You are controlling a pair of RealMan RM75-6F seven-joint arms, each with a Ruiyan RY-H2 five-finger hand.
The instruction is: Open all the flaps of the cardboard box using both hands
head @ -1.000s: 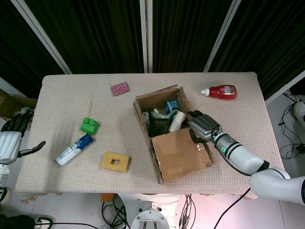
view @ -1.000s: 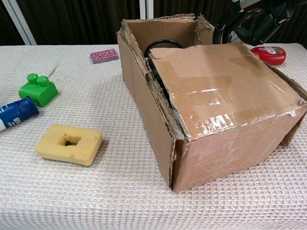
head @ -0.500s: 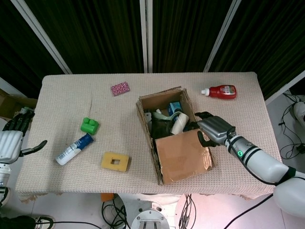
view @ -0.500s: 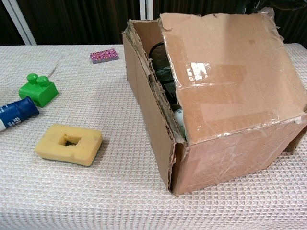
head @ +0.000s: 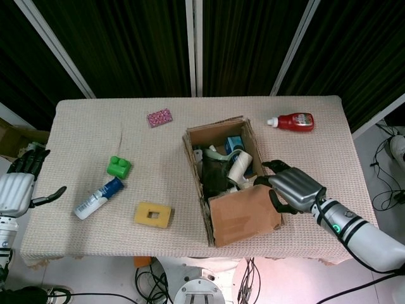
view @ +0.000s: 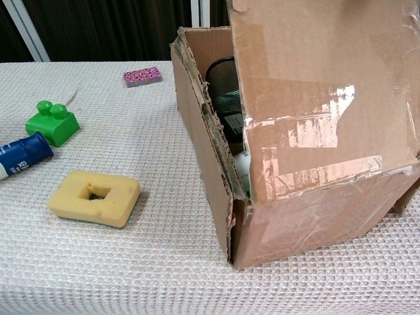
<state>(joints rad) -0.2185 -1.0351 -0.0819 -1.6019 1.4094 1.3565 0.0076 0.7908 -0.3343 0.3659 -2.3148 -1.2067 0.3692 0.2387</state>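
Observation:
The cardboard box [head: 218, 166] stands right of the table's middle with its top open, showing a white bottle, a blue carton and dark items inside. Its near flap [head: 243, 212] is raised partway, at a slant. My right hand [head: 292, 189] grips that flap at its right edge, fingers curled over the top corner. In the chest view the flap [view: 321, 85] fills the upper right above the box's front wall [view: 315, 213] and hides the right hand. My left hand [head: 19, 185] hangs off the table's left edge with fingers apart, holding nothing.
A red bottle [head: 292, 121] lies behind the box to the right, a pink packet [head: 159, 117] behind it to the left. Left of the box are a green block [head: 118, 166], a blue and white bottle [head: 98, 197] and a yellow sponge [head: 152, 214].
My right hand has drawn back toward the near right, swinging the near flap from lying flat over the box partway up to a slant. The left hand has barely moved.

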